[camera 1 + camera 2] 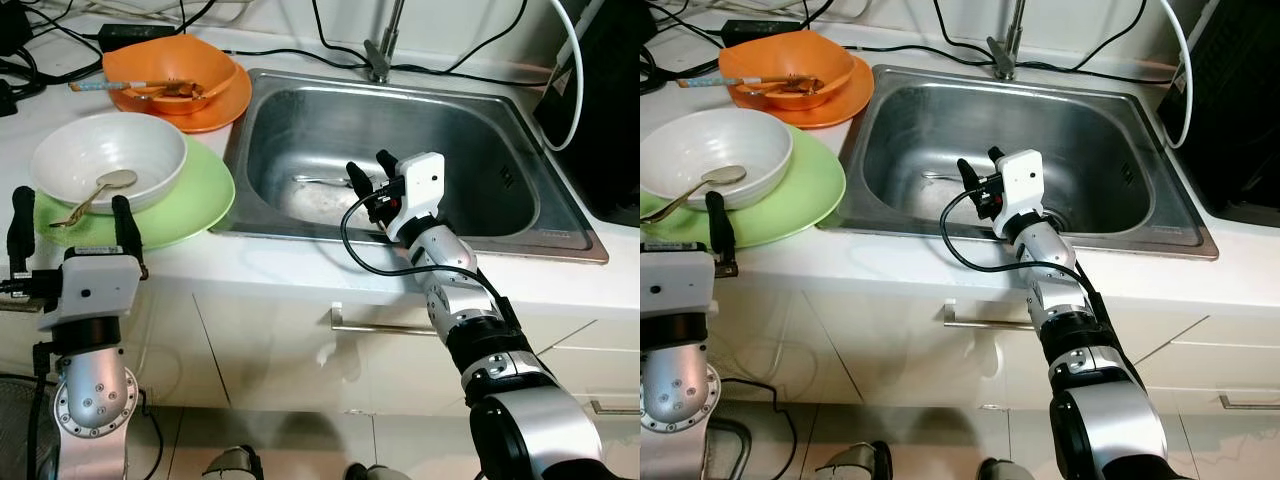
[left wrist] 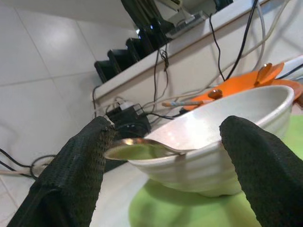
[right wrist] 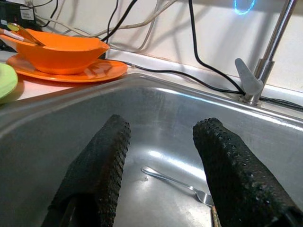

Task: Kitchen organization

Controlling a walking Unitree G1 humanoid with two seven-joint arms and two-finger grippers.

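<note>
Left eye view, left side: a white bowl [image 1: 108, 160] sits on a green plate [image 1: 195, 200] on the counter [image 1: 300, 262], with a spoon [image 1: 95, 195] leaning in it.
Left eye view, back: an orange bowl [image 1: 170, 72] sits on an orange plate [image 1: 215, 108], beside the sink [image 1: 520, 215].
Left eye view, arms: the left gripper [image 1: 72, 232] is at the counter edge, just in front of the green plate. The right gripper [image 1: 372, 180] is over the sink.
Right eye view: a fork [image 1: 940, 178] lies on the sink bottom, near the right gripper.
Left wrist view: the fingers [image 2: 75, 165] are wide apart. The spoon handle sticks out of the white bowl between them, touching neither.
Right wrist view: the fingers [image 3: 94, 165] are apart and hold nothing. The fork lies below them.
</note>
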